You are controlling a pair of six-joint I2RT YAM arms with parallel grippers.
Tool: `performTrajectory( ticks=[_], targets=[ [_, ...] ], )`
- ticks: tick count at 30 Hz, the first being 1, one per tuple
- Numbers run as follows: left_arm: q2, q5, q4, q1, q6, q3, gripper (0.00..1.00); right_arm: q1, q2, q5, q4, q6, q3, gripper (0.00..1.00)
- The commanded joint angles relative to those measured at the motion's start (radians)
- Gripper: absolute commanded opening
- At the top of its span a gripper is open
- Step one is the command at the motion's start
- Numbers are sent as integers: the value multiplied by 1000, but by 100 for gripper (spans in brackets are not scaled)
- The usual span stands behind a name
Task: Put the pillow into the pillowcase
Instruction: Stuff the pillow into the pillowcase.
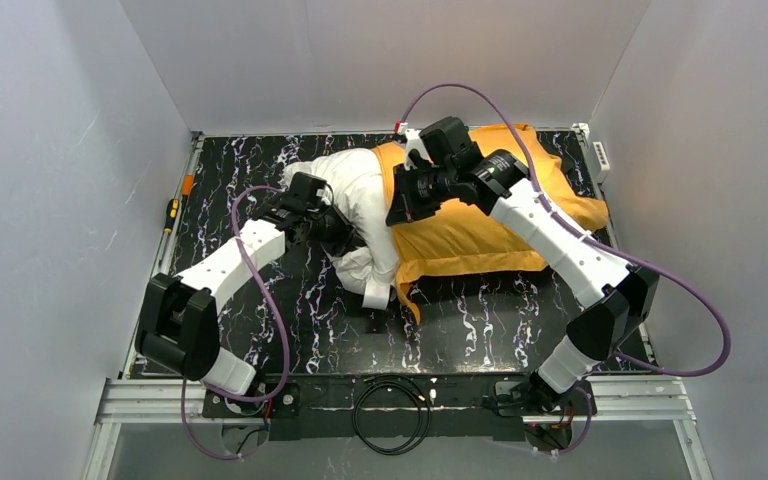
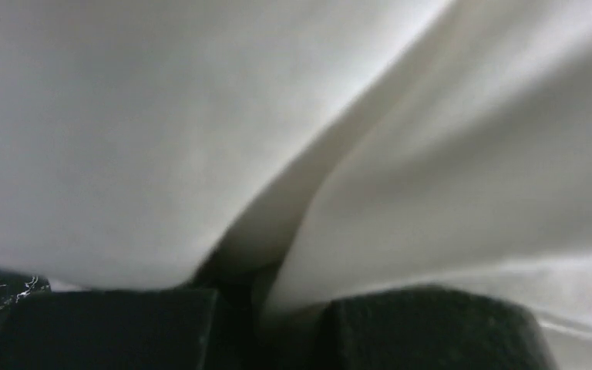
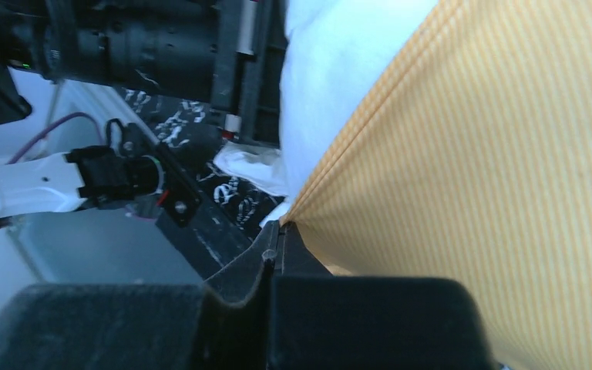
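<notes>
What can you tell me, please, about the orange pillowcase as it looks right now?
The pillowcase is bright orange fabric, finely striped up close, and lies rumpled on the dark marbled table, right of centre. It is plump with the white pillow, whose left part sticks out of its open left end. The right fingers are closed on that open edge. No print shows.

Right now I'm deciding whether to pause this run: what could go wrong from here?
1. The right pincer grips just the hem of the pillowcase; a pull may slip it free.
2. The left pincer pinches one soft fold of the pillow, partly outside the case; pushing may bunch it at the opening.
</notes>
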Motion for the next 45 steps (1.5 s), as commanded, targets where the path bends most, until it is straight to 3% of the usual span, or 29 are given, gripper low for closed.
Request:
performTrajectory(
  ticks=[1,4,9,10,16,18,21,23,25,28,35,40,41,45],
  targets=[
    [42,48,65,-55,-27,92,0,59,-32,-430,370,152,-42,1],
    [62,34,80,-79,-49,117,0,84,-7,-506,541,289,-80,1],
    [108,37,192,-114,-109,131,0,127,30,-567,1052,666,-270,1],
    [108,45,190,-114,-100,133,0,129,33,-560,1067,693,-292,1],
    [17,0,34,-113,7,109,0,81,10,-322,390,324,-188,1],
    [-25,-27,-52,-110,54,105,1,55,1,-225,204,225,-122,18],
    [-104,-67,-171,-97,136,108,24,25,8,-90,30,94,0,52],
    [-150,-90,-245,-81,187,125,39,3,18,-5,-31,55,74,68],
    [-185,-111,-317,-57,243,155,51,-19,36,71,-68,32,137,76],
    [-214,-136,-398,-23,325,224,62,-60,88,136,-96,14,218,79],
    [-172,-129,-509,28,447,363,68,-105,272,140,-93,-14,380,74],
    [-148,-124,-515,34,455,409,69,-112,359,141,-81,-25,414,55],
    [-142,-126,-516,36,457,417,69,-112,371,141,-77,-23,416,51],
    [-86,-131,-506,53,467,462,71,-111,393,144,-128,-29,493,6]
  ],
)
